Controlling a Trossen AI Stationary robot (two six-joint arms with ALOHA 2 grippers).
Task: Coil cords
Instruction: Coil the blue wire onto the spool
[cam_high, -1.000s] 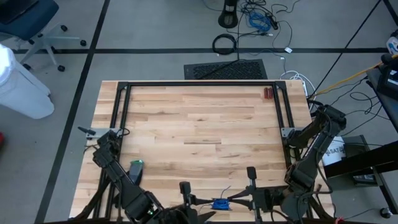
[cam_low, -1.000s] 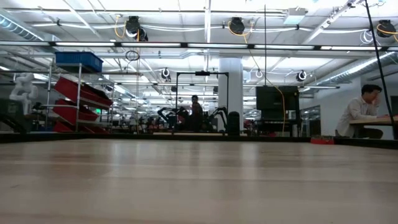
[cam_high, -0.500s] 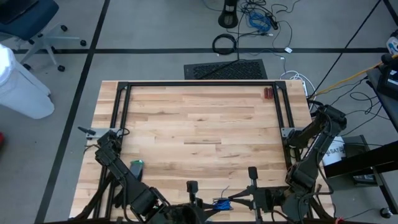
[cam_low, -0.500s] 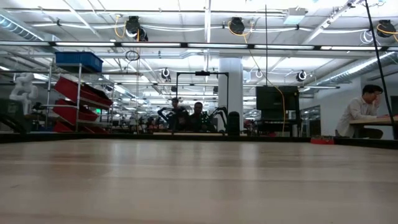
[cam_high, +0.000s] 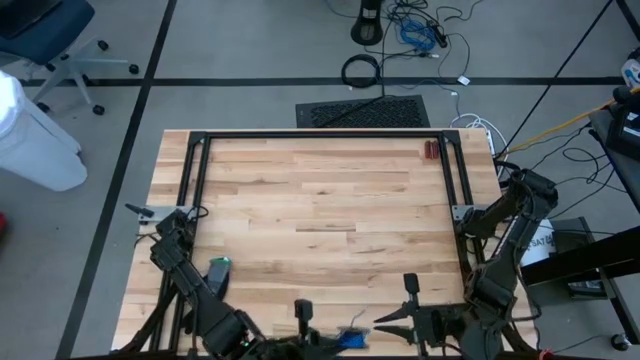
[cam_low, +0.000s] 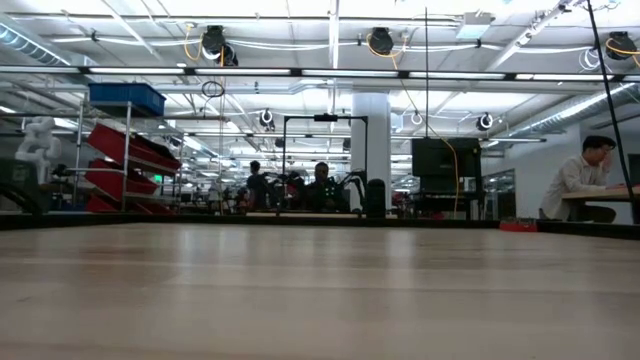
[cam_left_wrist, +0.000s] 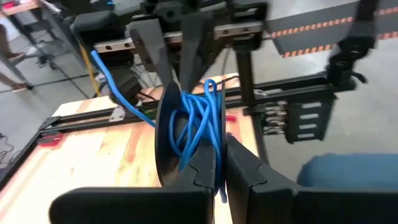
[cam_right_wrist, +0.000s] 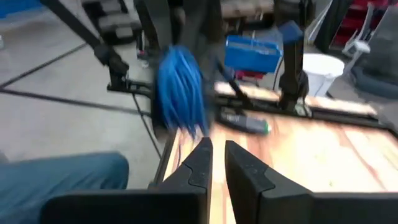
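Note:
The cords are one thin blue wire wound into a small bundle (cam_high: 350, 338), held up over the table's near edge. The left wrist view shows the bundle (cam_left_wrist: 198, 124) close up, with a loose tail (cam_left_wrist: 112, 81) running off it. My left gripper (cam_high: 330, 340) is shut on the bundle. My right gripper (cam_high: 382, 324) points level at the bundle from the table's right, a short way off it, its fingers slightly open. The right wrist view has the bundle (cam_right_wrist: 180, 87) just beyond those fingertips. The low view shows neither the wire nor a gripper. My left gripper pinches the rim of the bundle's black spool between its two fingers. The fingers come level from the table's left. The bundle stands on edge above the fingertips, lifted clear of the table, and its tail sticks up and out.
A black rectangular frame (cam_high: 320, 136) runs around nearly the whole wooden table top. Red-handled pliers (cam_high: 430, 150) rest at its far right corner. A small green-tipped object (cam_high: 218, 265) lies near the left arm. The table's middle (cam_high: 320, 220) is bare wood.
My left gripper has closed at the bundle and has taken hold of it. My right gripper, which was at the bundle, has drawn back a little toward the right and now stands off it. The bundle has shifted slightly toward the near edge.

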